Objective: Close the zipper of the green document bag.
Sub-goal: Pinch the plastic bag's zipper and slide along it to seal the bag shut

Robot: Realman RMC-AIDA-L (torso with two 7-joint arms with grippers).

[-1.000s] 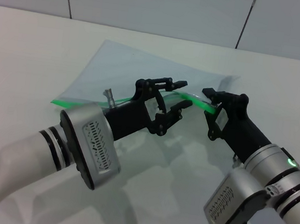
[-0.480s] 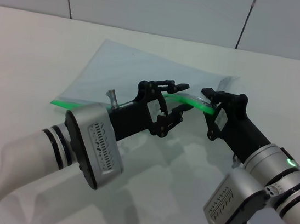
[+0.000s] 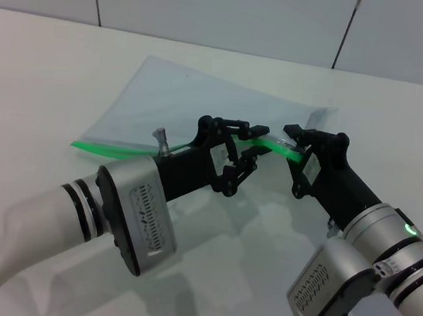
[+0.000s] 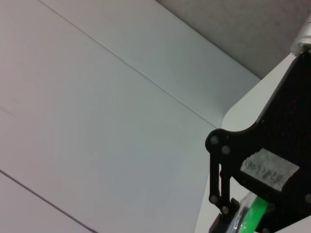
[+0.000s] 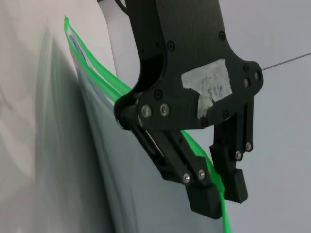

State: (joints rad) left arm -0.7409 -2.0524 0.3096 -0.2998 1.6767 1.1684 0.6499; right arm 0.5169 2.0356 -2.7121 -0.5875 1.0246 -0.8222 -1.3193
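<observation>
Probably a robot lab: a bare white table (image 3: 43,73) against a plain panelled wall (image 3: 216,7).

Green document bag (image 3: 204,98): thin translucent plastic film, pale blue-grey, smooth, slight sheen. Zipper (image 3: 112,146): bright green plastic strip, glossy. Left end effector (image 3: 254,142) and right end effector (image 3: 296,135): matt black plates with small bright metal fasteners; right one carries a strip of white paper tape. Arm housings: brushed silver metal, satin. Tabletop (image 3: 43,73): white, smooth, faintly reflective.
</observation>
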